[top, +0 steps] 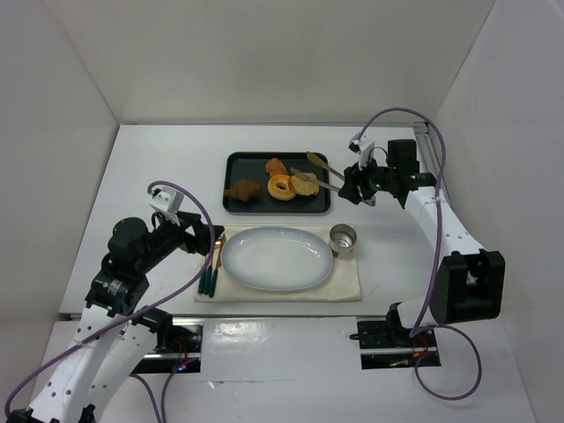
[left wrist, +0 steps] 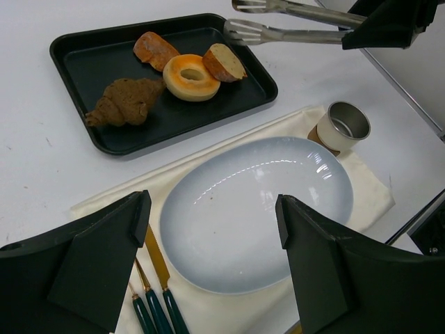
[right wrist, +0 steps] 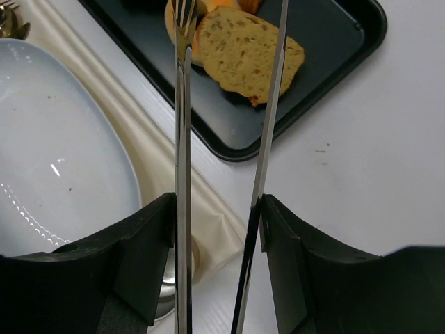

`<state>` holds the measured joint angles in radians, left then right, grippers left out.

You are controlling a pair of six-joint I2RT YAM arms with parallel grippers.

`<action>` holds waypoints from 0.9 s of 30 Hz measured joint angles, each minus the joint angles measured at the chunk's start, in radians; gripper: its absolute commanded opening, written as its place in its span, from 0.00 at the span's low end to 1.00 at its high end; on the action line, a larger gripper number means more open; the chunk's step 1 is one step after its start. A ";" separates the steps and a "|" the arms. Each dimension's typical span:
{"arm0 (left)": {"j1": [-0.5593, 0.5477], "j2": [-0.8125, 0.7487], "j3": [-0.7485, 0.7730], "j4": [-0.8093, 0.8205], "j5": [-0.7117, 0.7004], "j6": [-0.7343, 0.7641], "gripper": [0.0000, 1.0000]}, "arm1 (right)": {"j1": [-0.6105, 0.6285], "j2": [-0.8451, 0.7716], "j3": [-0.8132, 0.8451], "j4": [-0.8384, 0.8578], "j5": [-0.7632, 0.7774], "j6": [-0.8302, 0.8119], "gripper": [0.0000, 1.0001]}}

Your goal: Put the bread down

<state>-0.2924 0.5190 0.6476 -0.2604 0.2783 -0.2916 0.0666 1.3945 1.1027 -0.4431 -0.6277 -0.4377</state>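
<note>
Tan bread lies at 3 o'clock in the tray, not yet lifted; right fingers clamp open tongs over it, left fingers gape empty; pick-up and placing remain.

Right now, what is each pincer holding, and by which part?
The right pincer grips the tongs near their handle end; the left pincer is open, holding nothing.

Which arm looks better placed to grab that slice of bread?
Right. The right gripper holds tongs, tips open close to the bread on the tray; the left gripper hangs open near the plate, farther off.
</note>
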 measured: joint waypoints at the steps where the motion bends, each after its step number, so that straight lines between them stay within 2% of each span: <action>1: 0.000 0.002 0.000 0.000 -0.002 0.000 0.90 | 0.014 0.000 -0.005 0.003 0.001 -0.003 0.60; 16: 0.000 0.014 0.000 0.000 -0.008 0.002 0.90 | 0.225 -0.033 -0.146 0.052 0.166 -0.023 0.60; 27: 0.000 0.014 0.000 0.000 -0.011 0.002 0.90 | 0.241 -0.078 -0.167 0.095 0.224 -0.023 0.60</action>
<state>-0.2924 0.5327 0.6476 -0.2607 0.2672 -0.2901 0.3073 1.3163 0.9356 -0.3477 -0.4034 -0.4610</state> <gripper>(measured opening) 0.905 0.601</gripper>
